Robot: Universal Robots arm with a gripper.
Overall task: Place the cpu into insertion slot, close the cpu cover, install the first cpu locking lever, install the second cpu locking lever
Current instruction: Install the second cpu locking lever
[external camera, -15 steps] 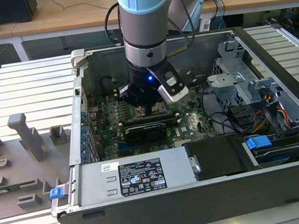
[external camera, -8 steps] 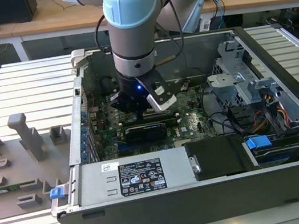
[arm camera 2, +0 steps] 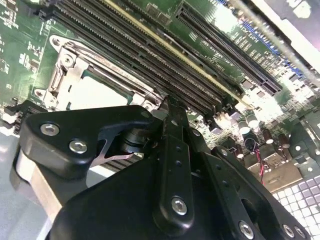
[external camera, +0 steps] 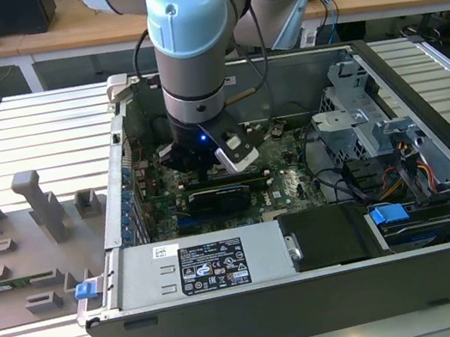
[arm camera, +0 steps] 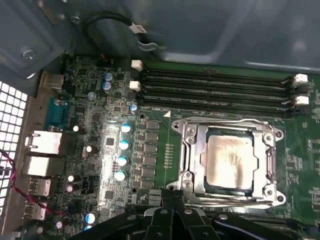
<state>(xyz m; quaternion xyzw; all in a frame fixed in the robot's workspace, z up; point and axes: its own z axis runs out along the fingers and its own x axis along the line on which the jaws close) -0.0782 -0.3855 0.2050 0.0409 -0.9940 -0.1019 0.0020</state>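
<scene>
In the first wrist view the cpu [arm camera: 230, 159], a square chip with a dull silver top, lies in the insertion slot [arm camera: 225, 191] on the green motherboard. The silvery cpu cover [arm camera: 191, 150] lies flat around it, framing the chip. Thin metal lever rods run along two sides of the frame; whether they are latched I cannot tell. My gripper [arm camera: 172, 194] is shut with nothing in it, its tips just off one edge of the socket. The second wrist view shows the gripper [arm camera 2: 171, 102] beside the cover [arm camera 2: 62, 70] and the bright chip [arm camera 2: 95, 92]. In the exterior view the gripper [external camera: 198, 163] reaches down into the open computer case.
Long memory slots [arm camera: 215, 92] run beside the socket, and capacitors [arm camera: 122, 145] stand on its other side. In the case a black card [external camera: 221, 195], the power supply [external camera: 198, 265] and a drive cage [external camera: 357, 123] surround the arm. Grey fixtures [external camera: 40, 205] sit on the table at the exterior view's left.
</scene>
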